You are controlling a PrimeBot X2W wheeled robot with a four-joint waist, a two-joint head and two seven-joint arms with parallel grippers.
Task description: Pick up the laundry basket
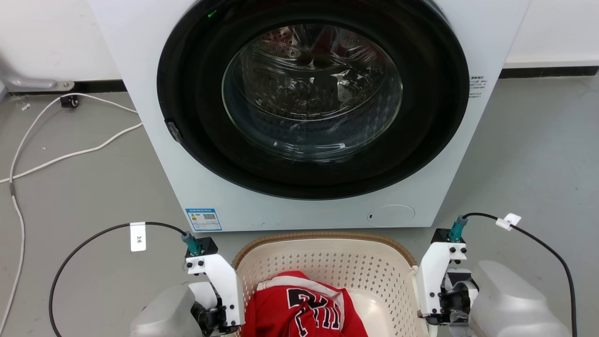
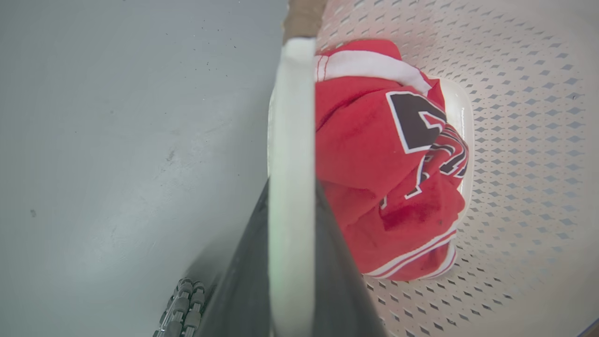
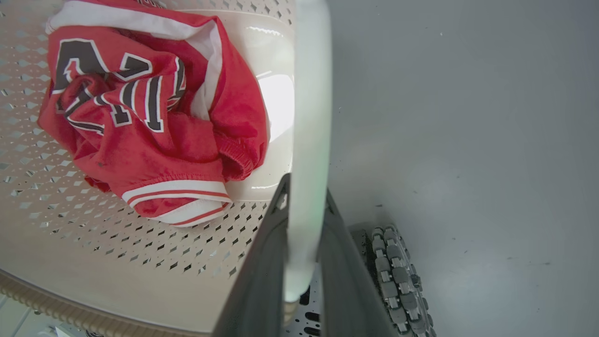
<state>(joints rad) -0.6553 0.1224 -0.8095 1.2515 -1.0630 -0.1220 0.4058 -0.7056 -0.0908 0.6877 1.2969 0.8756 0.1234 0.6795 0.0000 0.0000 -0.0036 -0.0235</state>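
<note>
A big white washer (image 1: pixel 299 117) stands at the far side. Right in front of it, on the floor, sits the laundry basket (image 1: pixel 327 267). It looks stiff and light, with one soft red shirt (image 1: pixel 299 313) inside. The left fingers (image 2: pixel 243 290) squeeze its left handle (image 2: pixel 290 117), and the right fingers (image 3: pixel 257 281) squeeze its right handle (image 3: pixel 311 93). These look like good spots to lift from.

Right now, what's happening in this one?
The robot holds a cream perforated plastic laundry basket by its white side handles: the left gripper clamps one, the right gripper the other. A crumpled red jersey lies inside. The basket is before a white front-loading washing machine, door shut; whether it is lifted isn't clear.
</note>
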